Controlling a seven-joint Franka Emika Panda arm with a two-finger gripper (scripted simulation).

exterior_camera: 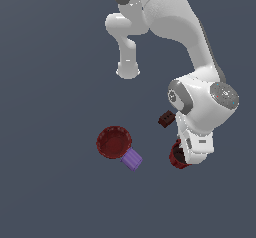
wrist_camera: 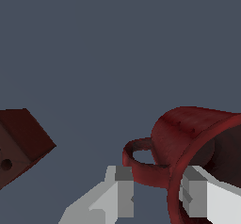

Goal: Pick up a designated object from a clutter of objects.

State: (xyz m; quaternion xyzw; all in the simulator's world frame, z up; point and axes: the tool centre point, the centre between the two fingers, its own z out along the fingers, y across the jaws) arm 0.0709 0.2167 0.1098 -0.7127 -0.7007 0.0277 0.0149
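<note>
straddling the cup's (wrist_camera: 188, 138) wall, our gripper (wrist_camera: 155, 192) has its jaws parted – one finger (wrist_camera: 117, 195) outside by the handle loop, the other inside the mouth – nothing clamped yet.

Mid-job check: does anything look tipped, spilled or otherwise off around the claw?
No: in the wrist view the small red cup stands upright, its opening turned up. The claw straddles its handle and rim, one finger inside the mouth. The brown block lies apart. Nothing looks spilled.
</note>
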